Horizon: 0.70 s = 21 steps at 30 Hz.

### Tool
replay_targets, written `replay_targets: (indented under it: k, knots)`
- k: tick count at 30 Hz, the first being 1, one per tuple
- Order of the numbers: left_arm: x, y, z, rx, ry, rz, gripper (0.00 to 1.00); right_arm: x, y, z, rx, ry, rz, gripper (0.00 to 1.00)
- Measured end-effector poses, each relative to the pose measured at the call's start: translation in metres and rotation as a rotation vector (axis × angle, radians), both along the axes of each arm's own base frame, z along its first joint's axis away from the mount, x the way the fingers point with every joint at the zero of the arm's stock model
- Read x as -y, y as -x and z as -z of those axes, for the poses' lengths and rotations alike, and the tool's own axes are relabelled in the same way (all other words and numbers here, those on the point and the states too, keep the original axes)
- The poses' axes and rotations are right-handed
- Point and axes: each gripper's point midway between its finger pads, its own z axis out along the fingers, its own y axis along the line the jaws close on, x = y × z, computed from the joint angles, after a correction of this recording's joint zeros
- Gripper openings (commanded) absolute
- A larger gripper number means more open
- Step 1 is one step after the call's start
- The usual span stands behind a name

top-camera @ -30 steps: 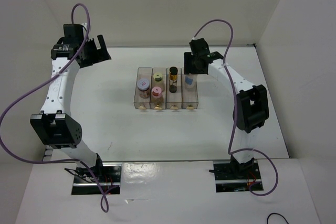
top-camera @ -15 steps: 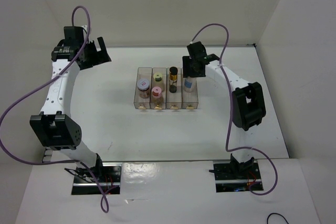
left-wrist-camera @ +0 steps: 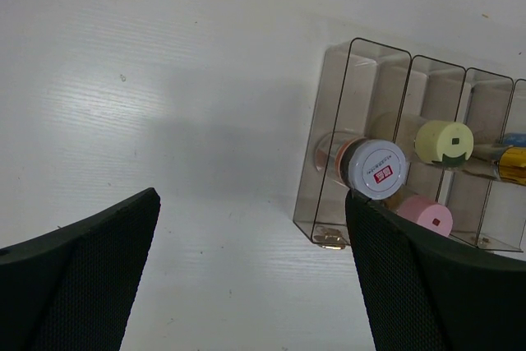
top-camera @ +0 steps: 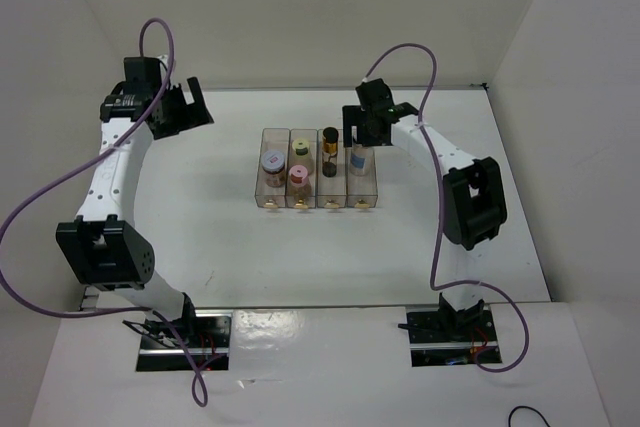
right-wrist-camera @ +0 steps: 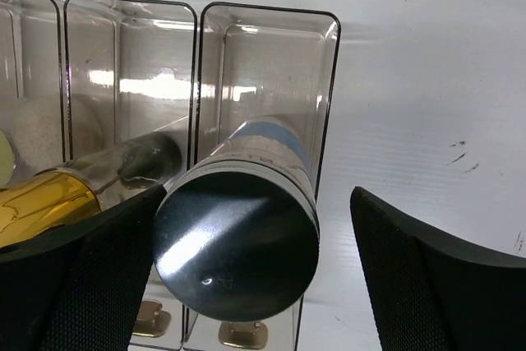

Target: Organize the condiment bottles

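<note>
Five condiment bottles stand in the clear rack (top-camera: 365,194). The grey-lidded jar (top-camera: 273,160) is in the left compartment. Beside it the yellow-green-lidded jar (top-camera: 300,150) stands behind the pink-lidded jar (top-camera: 298,174), then the slim dark gold-banded bottle (top-camera: 329,152). The blue-labelled bottle (top-camera: 358,158) is upright in the right compartment. My right gripper (top-camera: 364,128) hangs over it, open, with its fingers (right-wrist-camera: 444,277) apart on either side of the dark cap (right-wrist-camera: 237,240). My left gripper (top-camera: 186,107) is open and empty, high at the far left, well away from the rack (left-wrist-camera: 329,145).
White walls enclose the table on the left, back and right. The rack's gold clips (top-camera: 331,204) face the near side. Purple cables (top-camera: 405,48) loop above both arms. Bare table lies to the left, right and front of the rack.
My right gripper has gone from shut on the blue-labelled bottle to open, and the bottle now stands free in the right compartment. The left arm has barely moved.
</note>
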Motion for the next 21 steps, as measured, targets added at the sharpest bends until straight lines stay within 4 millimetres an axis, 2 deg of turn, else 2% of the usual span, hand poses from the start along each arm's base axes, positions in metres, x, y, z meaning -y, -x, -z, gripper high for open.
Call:
replay_targets:
  k: [3, 6, 8, 12, 14, 16, 19, 21]
  knots:
    - [0.002, 0.0, -0.001, 0.009, 0.007, 0.008, 0.99, 0.001, 0.002, -0.008, 0.008, -0.005, 0.005, 0.99]
    - [0.005, 0.002, 0.002, 0.012, 0.018, 0.02, 0.99, 0.004, 0.005, -0.033, 0.051, -0.018, 0.017, 0.99]
    - [0.007, 0.004, 0.005, 0.007, 0.024, 0.032, 0.99, 0.007, 0.008, -0.06, 0.101, -0.036, 0.028, 0.99]
    - [0.008, 0.006, 0.01, -0.002, 0.014, 0.054, 0.99, 0.016, 0.022, -0.131, 0.248, -0.096, 0.054, 0.99]
    - [0.008, 0.008, 0.005, 0.012, 0.012, 0.061, 0.99, 0.024, 0.033, -0.167, 0.329, -0.129, 0.069, 0.99]
    - [0.011, 0.012, -0.007, 0.049, 0.01, 0.082, 0.99, 0.032, 0.047, -0.195, 0.404, -0.163, 0.091, 0.99]
    - [0.018, 0.027, -0.024, 0.113, 0.02, 0.12, 0.99, 0.049, 0.074, -0.213, 0.47, -0.191, 0.132, 0.99]
    - [0.024, 0.036, -0.036, 0.149, 0.03, 0.142, 0.99, 0.061, 0.087, -0.21, 0.483, -0.197, 0.161, 0.99]
